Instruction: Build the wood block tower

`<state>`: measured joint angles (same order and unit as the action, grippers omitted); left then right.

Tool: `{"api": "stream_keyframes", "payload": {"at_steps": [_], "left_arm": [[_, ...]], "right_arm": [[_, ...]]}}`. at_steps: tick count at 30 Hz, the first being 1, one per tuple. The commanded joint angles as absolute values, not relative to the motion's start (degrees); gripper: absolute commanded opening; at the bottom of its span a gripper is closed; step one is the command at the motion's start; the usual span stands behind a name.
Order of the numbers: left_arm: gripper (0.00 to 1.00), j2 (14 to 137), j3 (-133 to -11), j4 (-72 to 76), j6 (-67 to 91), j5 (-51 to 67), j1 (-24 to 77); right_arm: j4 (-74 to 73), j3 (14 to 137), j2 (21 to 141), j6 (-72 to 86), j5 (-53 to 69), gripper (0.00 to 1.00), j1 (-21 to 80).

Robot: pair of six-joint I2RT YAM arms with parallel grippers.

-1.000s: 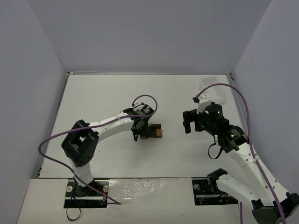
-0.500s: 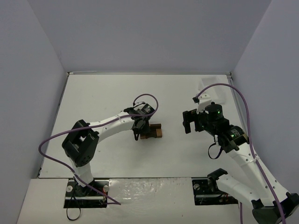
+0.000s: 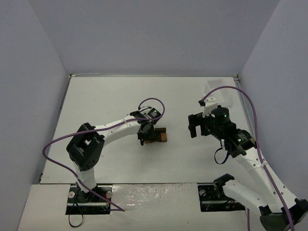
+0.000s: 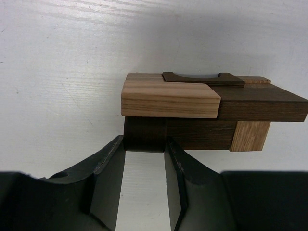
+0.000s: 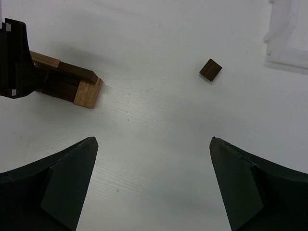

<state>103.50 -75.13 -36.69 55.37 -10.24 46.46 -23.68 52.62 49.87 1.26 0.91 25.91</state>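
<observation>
On the table [image 3: 106, 96], your left gripper [image 4: 144, 147] is right up at the wood block tower [image 4: 211, 103] near the middle, so I think it is tidying the stack. Its jaws sit close together at the bottom block's [image 4: 144, 137] end; I cannot tell if they pinch. Your right gripper [image 5: 153, 142] hangs wide open, a loose dark block [image 5: 211, 70] at its 1 o'clock.

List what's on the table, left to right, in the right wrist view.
left hand → wood block tower → loose dark block → white tray. The right hand spans both bottom corners, so it has no place in the order.
</observation>
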Motion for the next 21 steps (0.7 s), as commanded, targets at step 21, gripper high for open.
{"api": "stream_keyframes", "payload": {"at_steps": [21], "left_arm": [[0.14,102.3,-78.5,-38.1,55.2,-12.1,46.7]], "right_arm": [[-21.6,54.4,49.2,0.5,1.8,1.00,25.8]]}}
